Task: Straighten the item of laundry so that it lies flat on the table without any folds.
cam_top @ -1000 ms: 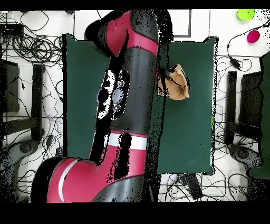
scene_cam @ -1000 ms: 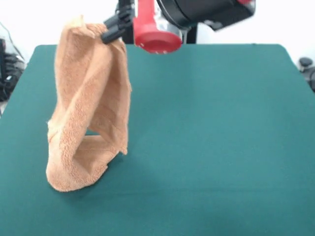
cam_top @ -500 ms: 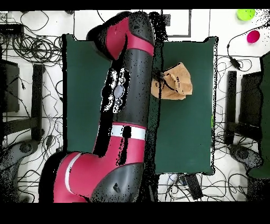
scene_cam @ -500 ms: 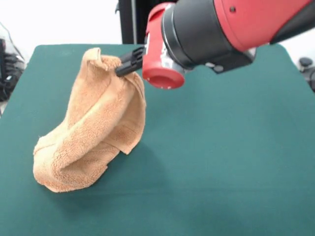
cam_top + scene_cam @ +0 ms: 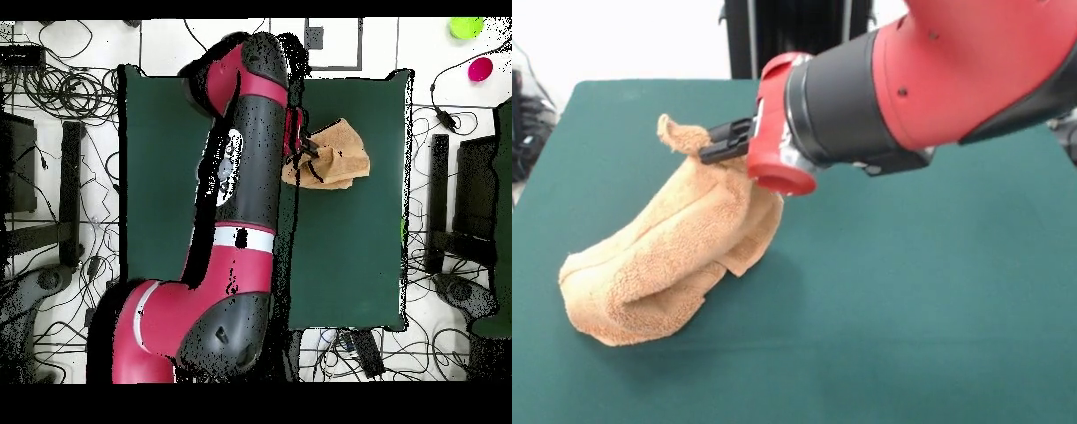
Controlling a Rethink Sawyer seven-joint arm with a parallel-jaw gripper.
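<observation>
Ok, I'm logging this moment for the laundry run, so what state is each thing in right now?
towel: bunched and folded over itself, one corner lifted, the rest resting on the table.
gripper: shut on the towel's raised corner, well above the table.
table: green top, bearing the towel's lower folds.

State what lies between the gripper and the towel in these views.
Nothing: in the front view the gripper is shut on the towel, pinching its raised corner above the table.
</observation>
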